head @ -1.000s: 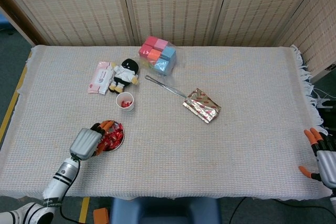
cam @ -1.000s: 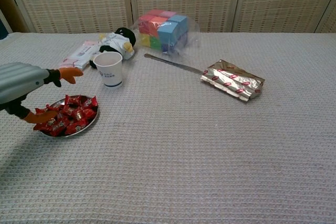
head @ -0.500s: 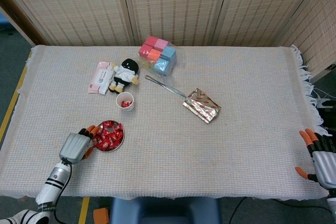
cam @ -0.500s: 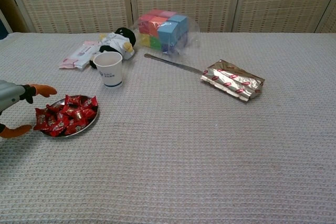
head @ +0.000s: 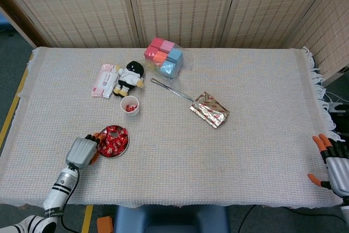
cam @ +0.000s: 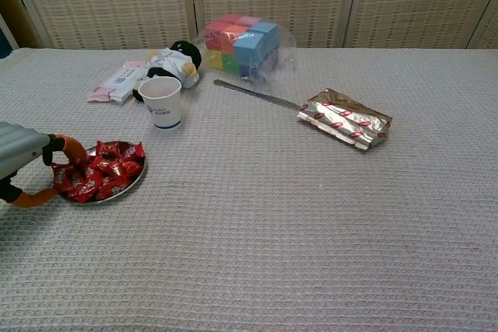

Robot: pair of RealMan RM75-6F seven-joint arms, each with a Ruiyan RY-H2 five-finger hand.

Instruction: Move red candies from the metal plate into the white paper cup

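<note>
The left hand (head: 82,151) is at the near left part of the table, just beside the left edge of the metal plate (head: 124,147), and in the chest view its orange fingertips (cam: 71,147) reach onto the pile of red candies (cam: 99,170) at the plate's left rim. One fingertip is above the candies and another curves below them, near the cloth, so the fingers are partly bent around the edge of the pile, but I cannot tell if a candy is really pinched between them. The plate with the candies lies on the woven grey tablecloth (head: 229,145), nearer to the robot than the white paper cup (head: 130,105), which stands upright a little apart from the plate. In the head view some red candy is visible inside the cup. Behind the cup, touching or almost touching it, lies a small black and white plush toy (head: 131,77), and to its left a pink and white pack of wipes (head: 104,80). Further back there is a clear bag with coloured blocks (head: 164,57), pink, orange and blue. A long metal tool (head: 170,89) lies diagonally from near the blocks to a shiny foil packet (head: 210,109) with red marks on it. The right hand (head: 334,159) is at the far right edge of the table, well apart from everything, with its orange-tipped fingers spread and holding nothing.
</note>
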